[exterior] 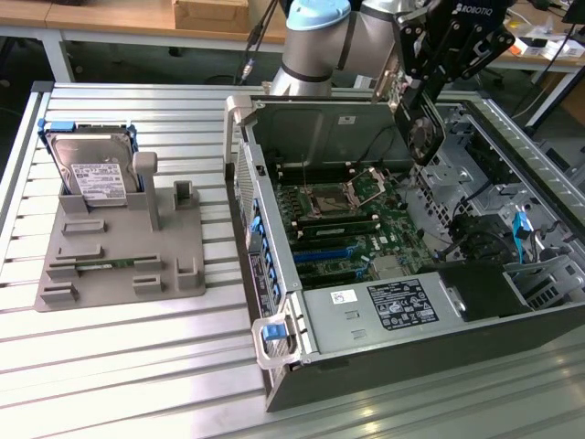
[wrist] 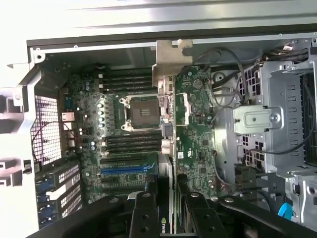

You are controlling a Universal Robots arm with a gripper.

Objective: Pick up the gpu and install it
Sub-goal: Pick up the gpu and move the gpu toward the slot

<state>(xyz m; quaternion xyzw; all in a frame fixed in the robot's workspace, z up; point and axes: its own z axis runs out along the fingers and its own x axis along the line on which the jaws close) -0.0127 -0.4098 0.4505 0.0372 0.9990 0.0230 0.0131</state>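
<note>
The gripper's point(wrist: 169, 203) black fingers point(wrist: 144, 210), nearest the wrist camera, are partly closed and clamp the gpu point(wrist: 195, 134) from both sides, so the card hangs upright beneath them. It is held above the open computer case point(exterior: 274, 274), clear of the motherboard point(exterior: 356, 215). I judge this keeps its lower edge free for the blue slots point(exterior: 327, 252).

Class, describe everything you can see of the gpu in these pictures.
The gpu is a thin green circuit board with a black block on one face and a silvery-beige metal end bracket. Clamped in the tool, it hangs above the open computer case, not yet seated on the motherboard.
</note>
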